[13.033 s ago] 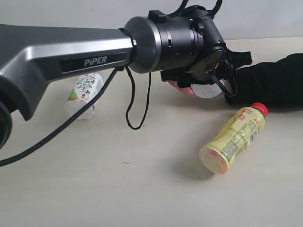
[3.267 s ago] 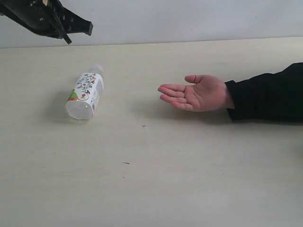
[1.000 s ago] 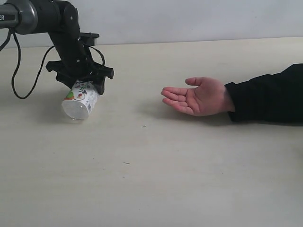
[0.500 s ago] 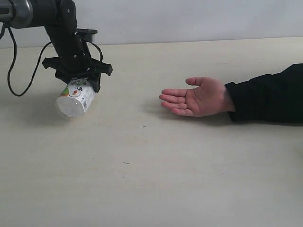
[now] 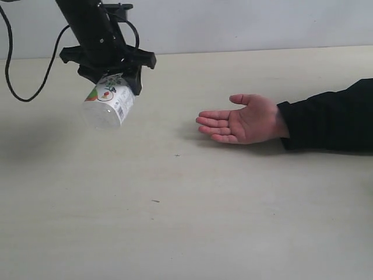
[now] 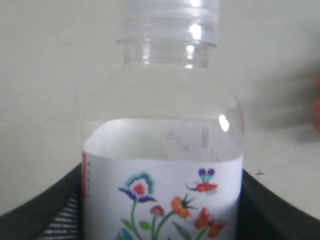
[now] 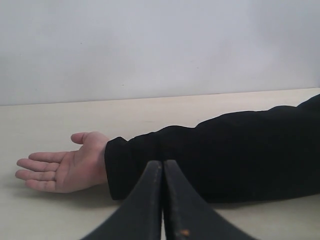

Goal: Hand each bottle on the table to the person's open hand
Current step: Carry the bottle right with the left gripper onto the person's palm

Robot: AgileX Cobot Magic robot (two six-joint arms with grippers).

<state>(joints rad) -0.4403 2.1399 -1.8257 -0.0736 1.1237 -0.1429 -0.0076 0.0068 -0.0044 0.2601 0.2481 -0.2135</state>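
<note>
While the small clear plastic bottle with a white floral-print label [image 5: 109,104] was held aloft by the black left pincer [image 5: 111,79], the carry-to-hand step was judged to be in hand. The bottle was gripped across the label, with its base tilted downward and clear of the wide pale beige counter [image 5: 233,221]. In the left wrist view the label was seen pinched between two black fingers [image 6: 42,215], and the clear shoulder and cap were pointed away from the wrist.

The person's bare, light-skinned open hand [image 5: 245,119] was seen palm up and empty at the end of a black sleeve [image 5: 326,116], well apart from the bottle. It was resting on the counter.

The right pincer [image 7: 162,167] was caught only in its own wrist view. It was pressed together with nothing in it and aimed at the sleeve, so it was judged idle.

No other bottle was seen in any view, so this was judged likely to be the last handover. The counter out of frame could not be checked.

The next move was judged to need:
- Sideways travel toward the palm, with height kept so the base passes over the fingertips.
- Lowering until the bottle is borne by the palm.
- Release only once it is supported.

The bottle was judged empty, light and squarish, so a slide off the palm was to be reckoned with.
</note>
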